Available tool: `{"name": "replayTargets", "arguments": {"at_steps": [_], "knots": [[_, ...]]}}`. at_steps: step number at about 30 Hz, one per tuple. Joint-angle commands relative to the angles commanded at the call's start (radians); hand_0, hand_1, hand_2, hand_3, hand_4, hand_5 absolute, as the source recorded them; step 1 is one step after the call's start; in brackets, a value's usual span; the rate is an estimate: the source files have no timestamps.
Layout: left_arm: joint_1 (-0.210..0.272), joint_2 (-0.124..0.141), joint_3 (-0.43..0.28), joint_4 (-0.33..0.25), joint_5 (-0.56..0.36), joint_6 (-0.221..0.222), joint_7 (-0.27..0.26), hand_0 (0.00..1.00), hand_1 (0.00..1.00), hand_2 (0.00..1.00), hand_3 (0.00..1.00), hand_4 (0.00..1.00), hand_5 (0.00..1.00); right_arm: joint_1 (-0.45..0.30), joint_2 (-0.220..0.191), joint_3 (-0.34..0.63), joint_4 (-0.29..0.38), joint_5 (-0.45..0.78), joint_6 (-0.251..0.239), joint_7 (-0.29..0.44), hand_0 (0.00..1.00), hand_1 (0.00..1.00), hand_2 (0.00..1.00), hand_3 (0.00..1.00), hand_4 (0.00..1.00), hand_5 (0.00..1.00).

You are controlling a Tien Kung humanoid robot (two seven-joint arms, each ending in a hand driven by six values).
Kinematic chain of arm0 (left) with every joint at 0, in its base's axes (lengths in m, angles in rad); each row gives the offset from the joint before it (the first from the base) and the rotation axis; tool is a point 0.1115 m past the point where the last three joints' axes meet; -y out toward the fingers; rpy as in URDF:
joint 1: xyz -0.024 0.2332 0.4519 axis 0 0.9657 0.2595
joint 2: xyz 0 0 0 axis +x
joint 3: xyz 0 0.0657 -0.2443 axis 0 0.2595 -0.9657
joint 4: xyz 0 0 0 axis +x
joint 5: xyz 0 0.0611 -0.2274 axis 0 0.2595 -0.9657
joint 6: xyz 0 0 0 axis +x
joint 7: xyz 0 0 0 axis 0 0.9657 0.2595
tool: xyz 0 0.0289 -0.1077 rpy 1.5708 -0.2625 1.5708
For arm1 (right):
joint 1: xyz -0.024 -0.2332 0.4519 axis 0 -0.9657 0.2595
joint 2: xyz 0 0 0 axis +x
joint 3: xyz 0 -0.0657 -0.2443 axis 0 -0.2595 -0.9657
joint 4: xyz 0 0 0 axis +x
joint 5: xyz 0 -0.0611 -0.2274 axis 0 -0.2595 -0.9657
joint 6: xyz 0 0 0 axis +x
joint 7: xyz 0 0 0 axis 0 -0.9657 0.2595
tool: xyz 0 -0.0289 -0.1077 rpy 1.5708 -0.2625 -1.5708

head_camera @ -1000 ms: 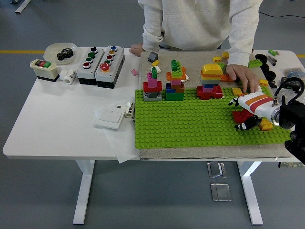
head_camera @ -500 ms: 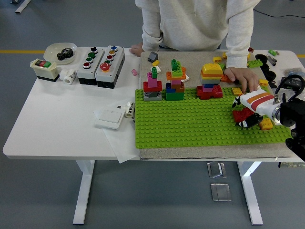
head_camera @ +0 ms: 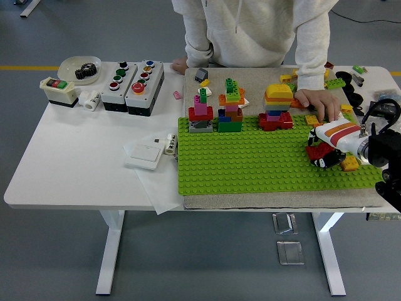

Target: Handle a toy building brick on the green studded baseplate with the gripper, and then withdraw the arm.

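The red brick (head_camera: 321, 152) sits on the baseplate (head_camera: 263, 160) near its right edge and is gripped by the right hand (head_camera: 324, 149). Handling is judged under way; release and withdrawal remain undone.

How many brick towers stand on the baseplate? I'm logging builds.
3, all along the baseplate far edge: a green-topped tower at left, a green-topped tower beside it, a yellow-topped tower further right.

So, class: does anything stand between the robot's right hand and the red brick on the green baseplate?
Nothing visible does. The right hand is already at the red brick near the green baseplate's right end. A person's hand rests just beyond it, not between.
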Motion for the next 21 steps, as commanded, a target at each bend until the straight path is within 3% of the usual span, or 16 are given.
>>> {"name": "replayTargets", "arguments": {"at_steps": [16,17,21], "knots": [[-0.001,0.001,0.006,0.0,-0.005,0.001,0.0,0.801,0.658,0.582,0.531,0.526,0.496,0.0,-0.003,-0.003,-0.008,-0.014,-0.02,0.018,0.584,0.627,0.631,0.605,0.773,0.37],[-0.002,0.001,0.006,0.0,-0.004,0.0,0.0,0.801,0.657,0.581,0.531,0.526,0.497,0.0,-0.003,-0.003,-0.008,-0.013,-0.023,0.021,0.5,0.547,0.582,0.572,0.744,0.357],[-0.002,0.001,0.005,0.0,-0.005,0.001,0.0,0.801,0.657,0.581,0.531,0.526,0.497,0.0,-0.007,-0.003,-0.007,-0.012,-0.031,0.029,0.5,0.547,0.582,0.572,0.744,0.357]]}}
